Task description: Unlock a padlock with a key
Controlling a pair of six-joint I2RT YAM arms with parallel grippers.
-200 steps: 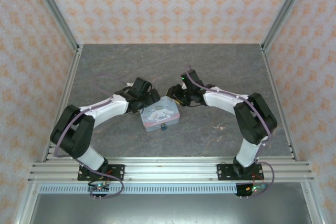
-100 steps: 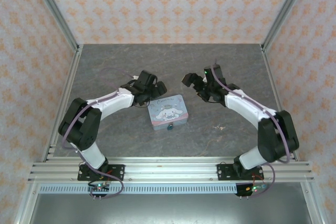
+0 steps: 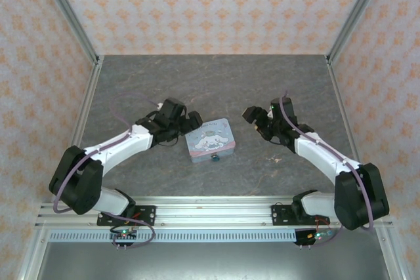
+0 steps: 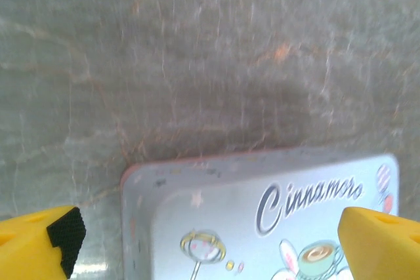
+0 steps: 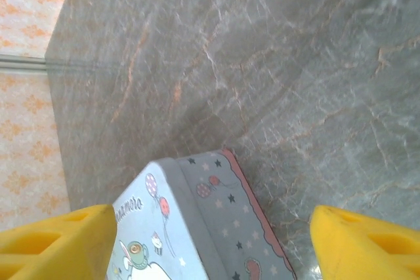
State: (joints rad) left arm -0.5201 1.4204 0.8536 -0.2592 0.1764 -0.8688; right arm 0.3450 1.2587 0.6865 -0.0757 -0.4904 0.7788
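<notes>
The tiny teal padlock (image 3: 213, 158) hangs at the near edge of the pastel cartoon box (image 3: 210, 139) in the middle of the table. A pale vein mark in the stone pattern shows on the table to the right of the box. My left gripper (image 3: 190, 121) hovers at the box's far-left corner, open; in the left wrist view its yellow fingers (image 4: 39, 244) stand wide apart over the box lid (image 4: 262, 227). My right gripper (image 3: 252, 117) sits off to the box's right, open, and the box corner (image 5: 197, 227) shows between its fingers (image 5: 367, 244) untouched.
Grey stone-patterned tabletop (image 3: 216, 83) inside patterned walls with aluminium posts. An aluminium rail (image 3: 210, 211) runs along the near edge, carrying both arm bases.
The right gripper has pulled back to the right, away from the box. The box has turned and shifted slightly right. The left arm's elbow has swung down and left.
</notes>
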